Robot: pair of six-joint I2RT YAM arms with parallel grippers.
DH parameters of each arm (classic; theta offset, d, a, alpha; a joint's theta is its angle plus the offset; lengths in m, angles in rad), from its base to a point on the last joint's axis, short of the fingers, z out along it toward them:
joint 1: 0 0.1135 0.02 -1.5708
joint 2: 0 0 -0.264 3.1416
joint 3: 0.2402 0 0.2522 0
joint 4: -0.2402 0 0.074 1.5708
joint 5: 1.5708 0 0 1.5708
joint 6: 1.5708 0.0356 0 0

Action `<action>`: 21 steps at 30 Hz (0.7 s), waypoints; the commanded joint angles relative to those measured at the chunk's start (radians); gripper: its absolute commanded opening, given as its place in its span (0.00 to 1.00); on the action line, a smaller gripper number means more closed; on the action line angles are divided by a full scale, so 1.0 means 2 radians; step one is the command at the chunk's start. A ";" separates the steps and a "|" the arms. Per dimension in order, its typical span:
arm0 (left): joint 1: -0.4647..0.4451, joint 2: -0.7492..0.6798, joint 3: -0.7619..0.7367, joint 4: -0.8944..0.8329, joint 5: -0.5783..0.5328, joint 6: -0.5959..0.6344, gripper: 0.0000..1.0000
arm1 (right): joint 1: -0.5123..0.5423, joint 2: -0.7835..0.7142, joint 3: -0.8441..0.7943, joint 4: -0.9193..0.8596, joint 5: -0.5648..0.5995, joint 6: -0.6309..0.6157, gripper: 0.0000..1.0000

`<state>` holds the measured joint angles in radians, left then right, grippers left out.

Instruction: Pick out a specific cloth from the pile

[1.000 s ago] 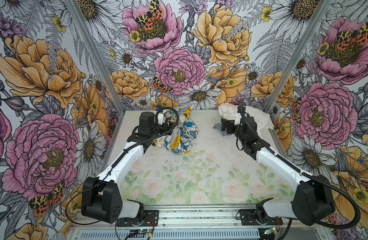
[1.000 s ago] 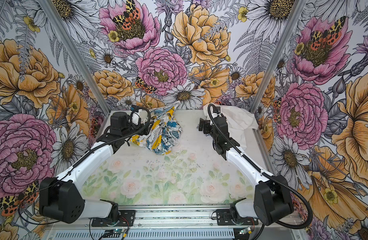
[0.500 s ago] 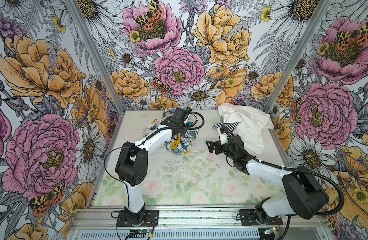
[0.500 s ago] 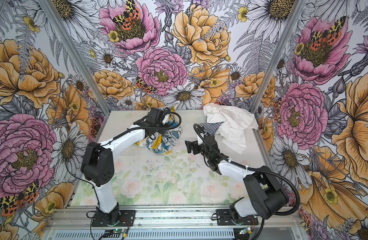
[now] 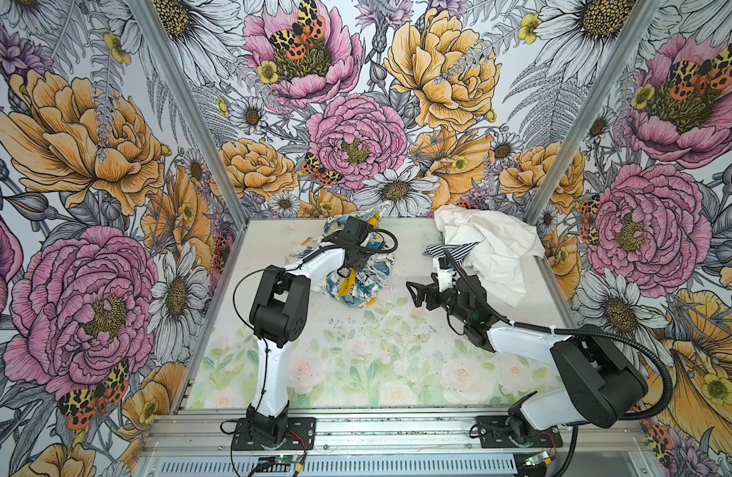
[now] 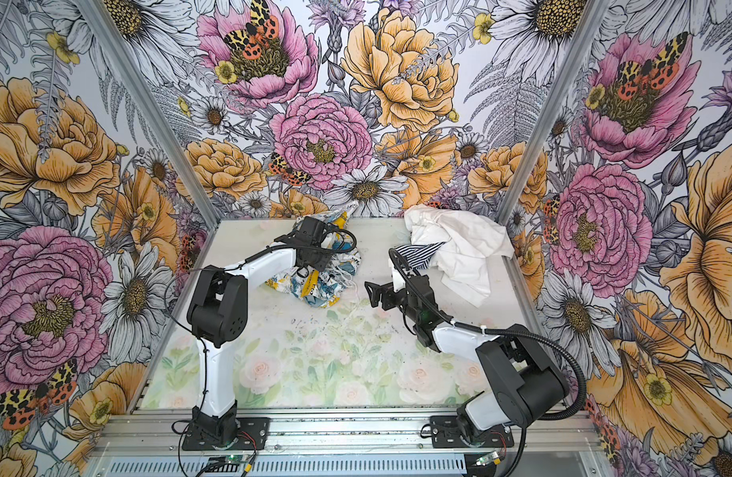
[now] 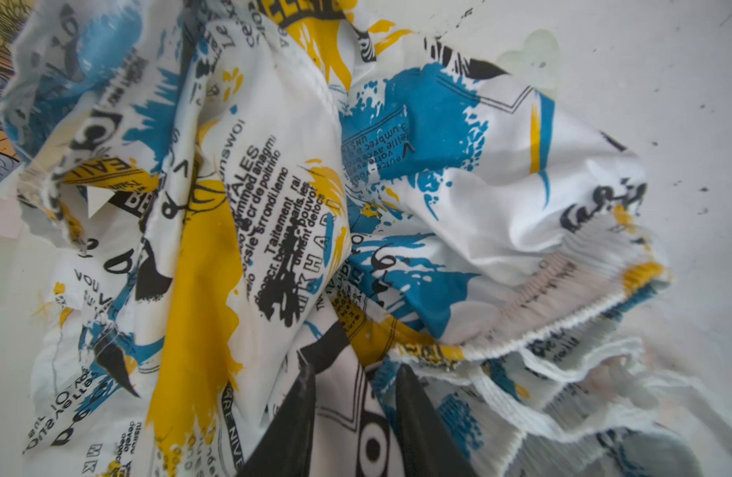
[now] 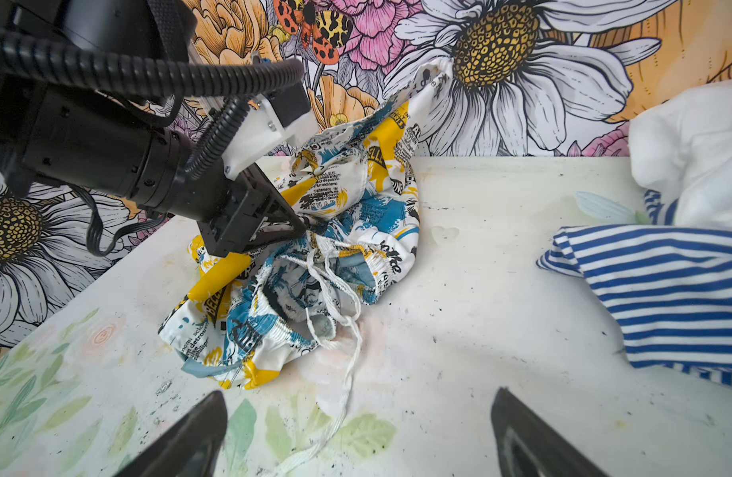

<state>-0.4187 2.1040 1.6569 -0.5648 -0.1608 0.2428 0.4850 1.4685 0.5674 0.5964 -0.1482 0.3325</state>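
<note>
Inspecting the table (image 5: pixel 356 355), we find the cloth (image 5: pixel 354 287) crumpled near its back edge, well apart from the pile (image 5: pixel 496 247). Left gripper (image 7: pixel 354 371) jaws pinch a fold of it; right gripper (image 8: pixel 358 392) jaws stand wide apart.

All the readable print is black type on the cloth (image 7: pixel 273 186). In the left wrist view a block of small lines gives "TALES" and "Taitement" — the words around them are smeared or lost in creases. Fragments "VOU" and "NIVE" also show. In the right wrist view the cloth (image 8: pixel 217 307) reads "BELLE" on yellow.
</note>
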 commanded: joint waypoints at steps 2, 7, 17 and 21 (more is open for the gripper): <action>-0.019 -0.023 0.002 0.009 -0.020 0.005 0.37 | -0.002 0.007 0.014 0.015 -0.006 0.003 0.99; -0.054 -0.042 -0.018 0.030 -0.069 0.025 0.39 | -0.002 0.002 0.015 0.014 -0.012 0.004 1.00; -0.067 -0.028 -0.020 0.028 -0.101 0.028 0.39 | -0.003 -0.007 0.013 0.007 -0.008 0.000 0.99; -0.055 -0.023 -0.017 0.029 -0.063 0.015 0.39 | -0.003 -0.003 0.014 0.008 -0.009 0.001 0.99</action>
<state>-0.5510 2.0590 1.6287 -0.5266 -0.3267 0.2878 0.4831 1.4712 0.5674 0.5957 -0.1551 0.3325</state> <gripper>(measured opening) 0.392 0.995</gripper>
